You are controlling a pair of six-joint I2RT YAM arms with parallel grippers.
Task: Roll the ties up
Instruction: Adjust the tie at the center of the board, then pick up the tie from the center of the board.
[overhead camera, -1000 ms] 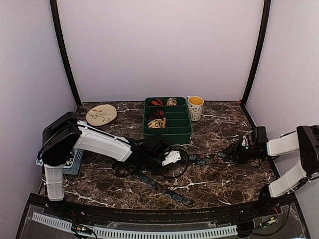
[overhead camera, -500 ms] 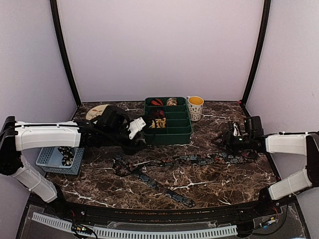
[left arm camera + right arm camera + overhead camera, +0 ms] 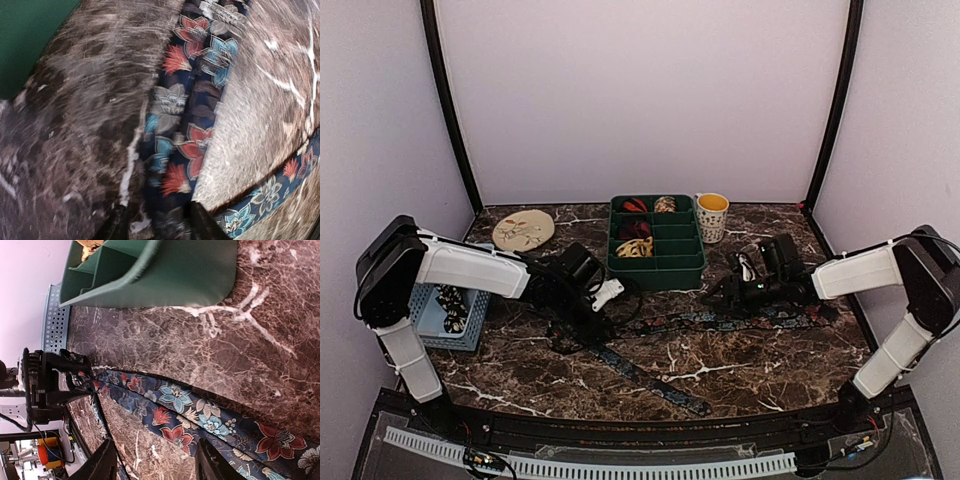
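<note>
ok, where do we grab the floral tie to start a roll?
Probably the tie at its free end by the near edge of the table, from straight above, jaws spanning its width: it lies flat and limp, so only the thin side edges offer a pinch.

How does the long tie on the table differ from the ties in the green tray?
The table tie lies stretched out flat; the tray ties are wound into small coils. The table tie is dark blue with red and teal flowers; the tray ties are red-black, tan and yellowish. The table tie lies on bare marble; the tray ties sit in the tray's compartments. All are cloth.
</note>
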